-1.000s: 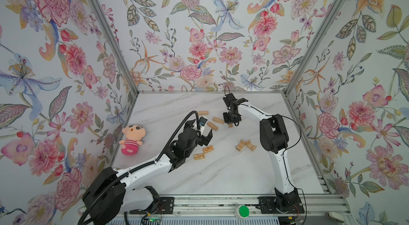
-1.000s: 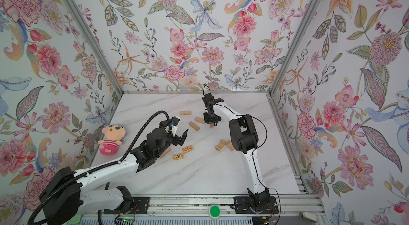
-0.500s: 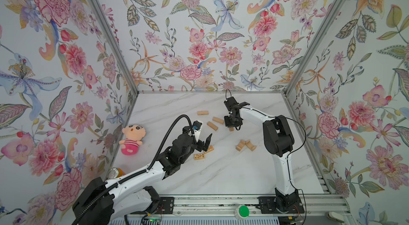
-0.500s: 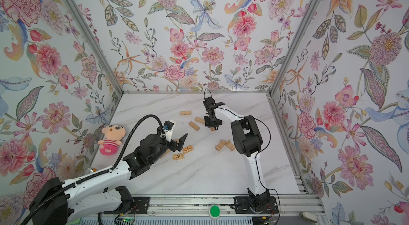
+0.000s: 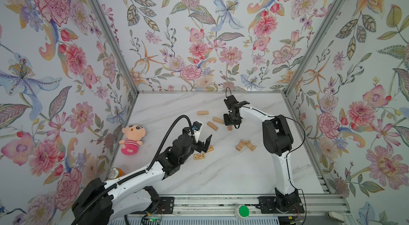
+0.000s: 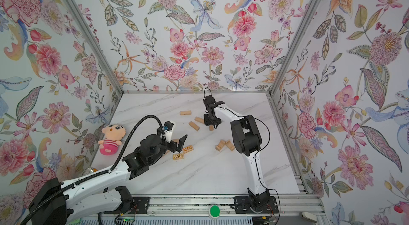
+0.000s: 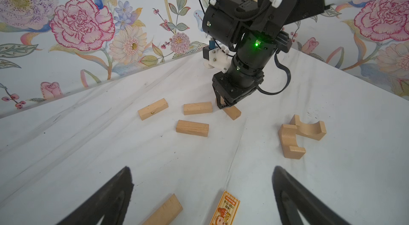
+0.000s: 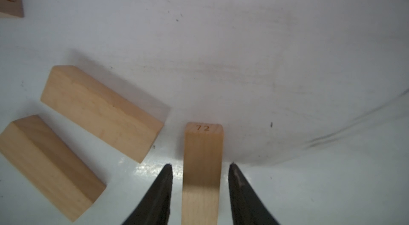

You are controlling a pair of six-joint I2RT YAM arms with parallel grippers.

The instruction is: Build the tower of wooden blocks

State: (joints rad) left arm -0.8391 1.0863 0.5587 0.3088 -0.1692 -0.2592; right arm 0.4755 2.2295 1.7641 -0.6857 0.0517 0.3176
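Observation:
Light-tan wood blocks lie scattered singly on the white marble table [image 5: 221, 173]; no tower is in view. My right gripper [image 5: 230, 125] [image 6: 211, 126] [image 8: 200, 165] points down at the back middle. Its jaws stand slightly apart on either side of a narrow block marked 72 [image 8: 202, 146] [image 7: 232, 112], with a gap on each side. Two plain blocks [image 8: 101, 113] [image 8: 48, 164] lie beside it. My left gripper [image 5: 202, 140] [image 6: 177, 140] [image 7: 201, 168] hangs wide open and empty over a printed block [image 7: 225, 210] and a plain one [image 7: 166, 210].
Two arch-shaped blocks [image 5: 240, 145] [image 5: 250, 145] lie close to the right arm's elbow. A pink plush doll [image 5: 130, 139] sits at the left wall and an orange can [image 5: 115, 173] stands at the front left. Floral walls close in three sides.
The right gripper has shifted a little sideways over the table and its jaws have parted from the block they were shut on. The left gripper has stayed wide open and drifted slightly.

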